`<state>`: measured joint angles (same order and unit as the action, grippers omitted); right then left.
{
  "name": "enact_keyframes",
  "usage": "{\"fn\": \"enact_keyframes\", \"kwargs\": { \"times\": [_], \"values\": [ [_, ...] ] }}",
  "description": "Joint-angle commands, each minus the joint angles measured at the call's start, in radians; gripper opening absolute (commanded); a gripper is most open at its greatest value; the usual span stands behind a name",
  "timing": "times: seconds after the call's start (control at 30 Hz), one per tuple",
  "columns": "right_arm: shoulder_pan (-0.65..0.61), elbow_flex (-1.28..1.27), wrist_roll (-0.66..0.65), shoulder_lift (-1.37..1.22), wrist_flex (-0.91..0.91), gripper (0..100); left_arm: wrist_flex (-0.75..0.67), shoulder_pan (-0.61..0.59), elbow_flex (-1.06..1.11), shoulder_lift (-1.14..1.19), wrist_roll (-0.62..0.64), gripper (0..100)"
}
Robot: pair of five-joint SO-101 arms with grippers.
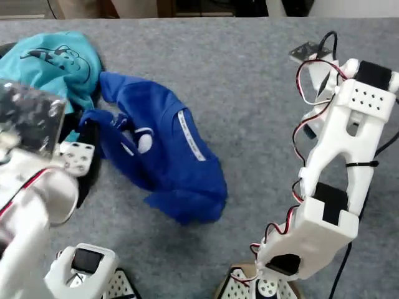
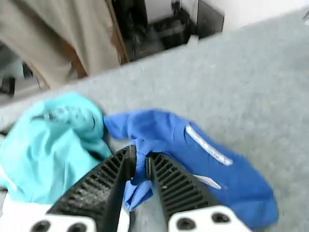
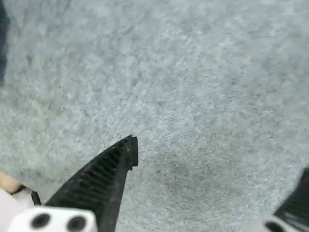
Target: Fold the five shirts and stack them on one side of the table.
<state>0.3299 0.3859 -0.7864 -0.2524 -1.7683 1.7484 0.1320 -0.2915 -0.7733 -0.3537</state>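
Note:
A crumpled royal-blue shirt [image 1: 171, 159] with a white neck label lies left of the table's middle. My left gripper [image 2: 140, 155] is shut on a fold at the edge of the blue shirt [image 2: 207, 152], on the side facing the teal shirt. In the high view the left gripper [image 1: 92, 128] sits at the blue shirt's left edge. A teal shirt [image 1: 53, 62] with a dark print lies bunched at the far left corner, touching the blue one; the left wrist view shows the teal shirt [image 2: 53, 140] beside the fingers. My right gripper [image 3: 219, 162] hangs open over bare grey table.
The table [image 1: 249, 93] is covered in grey felt, and its middle and right side are bare. The right arm [image 1: 336, 143] stands tall at the right, with red and white cables along it. Both arm bases sit at the near edge. Furniture stands beyond the far edge.

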Motion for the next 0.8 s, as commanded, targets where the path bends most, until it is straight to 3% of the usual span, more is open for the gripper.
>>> {"fn": "enact_keyframes", "kwargs": {
  "times": [0.0,0.13,0.23,0.37,0.5,0.57,0.77],
  "values": [
    [0.012,-0.018,-0.049,0.073,-0.012,42.2,0.012,-0.015,0.118,-0.004,-0.011,2],
    [0.012,-0.042,-0.114,0.074,-0.015,23.4,-0.028,-0.064,0.307,0.002,-0.012,2],
    [0.007,-0.101,-0.209,0.088,-0.015,12.2,-0.187,-0.169,0.445,-0.004,-0.011,2],
    [-0.041,-0.260,-0.351,0.208,-0.014,12.1,-0.376,-0.334,0.578,-0.005,-0.011,2],
    [-0.166,-0.487,-0.434,0.409,0.018,12.1,-0.457,-0.420,0.671,-0.005,-0.011,2],
    [-0.260,-0.604,-0.413,0.495,0.103,12.1,-0.465,-0.430,0.712,-0.005,-0.011,2],
    [-0.575,-0.837,-0.054,0.510,0.419,18.0,-0.468,-0.459,0.861,-0.005,-0.012,2]
  ]
}}
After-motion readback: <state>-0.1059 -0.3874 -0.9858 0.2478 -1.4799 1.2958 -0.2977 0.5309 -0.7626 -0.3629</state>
